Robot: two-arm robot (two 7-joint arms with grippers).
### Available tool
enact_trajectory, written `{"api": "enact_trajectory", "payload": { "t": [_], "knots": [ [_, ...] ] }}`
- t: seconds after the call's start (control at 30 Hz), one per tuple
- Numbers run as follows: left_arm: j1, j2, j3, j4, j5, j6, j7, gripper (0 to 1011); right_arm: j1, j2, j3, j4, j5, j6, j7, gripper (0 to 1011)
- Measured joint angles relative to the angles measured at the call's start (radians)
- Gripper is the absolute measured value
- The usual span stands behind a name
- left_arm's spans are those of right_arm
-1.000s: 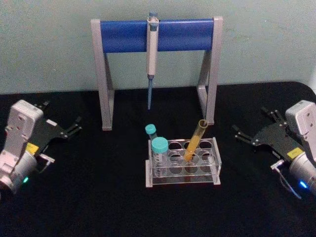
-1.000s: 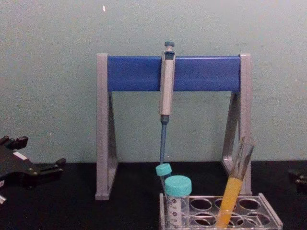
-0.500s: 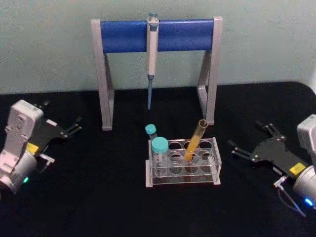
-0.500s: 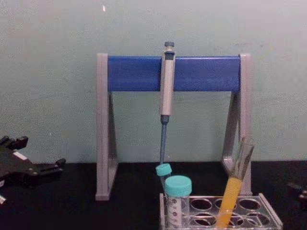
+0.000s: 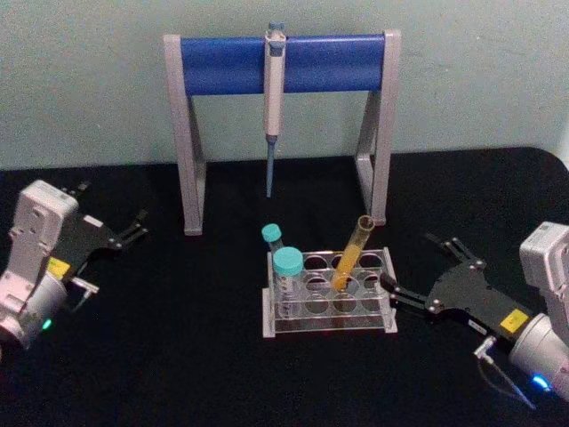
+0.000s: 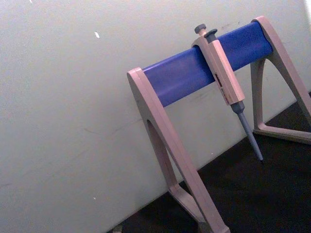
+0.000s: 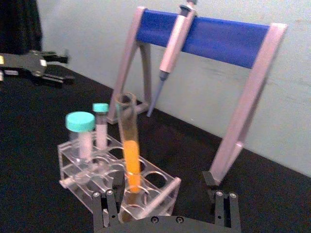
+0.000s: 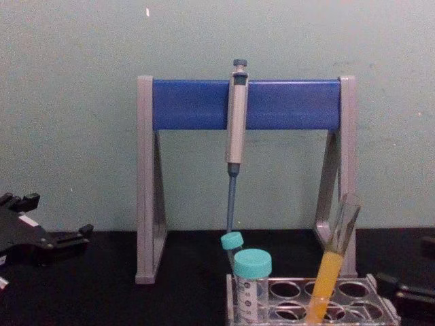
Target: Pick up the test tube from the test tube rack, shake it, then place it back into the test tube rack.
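**Remote station, mid-task.** At far left of the black counter (image 5: pixel 178 365), the left hand (image 5: pixel 108 206) sits idle with its fingers apart, well away from the work. Behind centre, the pipette stand (image 5: pixel 284 64) carries a single pipette (image 5: pixel 274 89).

In front of it, the test tube rack (image 5: pixel 329 326) holds a wide teal-capped tube (image 5: pixel 286 263) and a thin teal-capped tube (image 5: pixel 271 234) at its left end. The test tube (image 5: pixel 349 253) stands in one of the middle holes. It is uncapped and about half full of orange-yellow liquid, and it leans with its mouth tipped up and to the right.

At right, the right hand (image 5: pixel 413 264) is low over the counter, fingers spread wide with nothing between them. Its nearer fingertip is just beside the rack's right end.

My worries, as I judge them from here:
- **Rack shove:** that low fingertip could catch the rack's end wall and push the light plastic sideways, jolting all three tubes.
- **Poor grip:** because the tube slants, the fingers may close on it unevenly, and smooth glass could pivot or slip.
- **Binding:** drawing the tube out off its own axis could jam it in the hole and drag the rack up with it.
- **Spill:** with no cap, a hard shake would throw liquid out.
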Motion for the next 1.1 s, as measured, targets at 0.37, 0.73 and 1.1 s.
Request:
{"api": "enact_trajectory", "payload": {
  "t": [0.37,0.73,1.1],
  "knots": [
    [0.000,0.000,0.000,0.000,0.000,0.000,0.000,1001,0.013,-0.040,-0.015,-0.006,-0.017,0.012,0.044,1000],
    [0.000,0.000,0.000,0.000,0.000,0.000,0.000,1001,0.051,-0.097,-0.030,0.039,-0.054,0.006,0.073,1000],
    [0.000,0.000,0.000,0.000,0.000,0.000,0.000,1001,0.110,-0.166,-0.030,0.123,-0.073,-0.011,0.107,1000]
  ]
}}
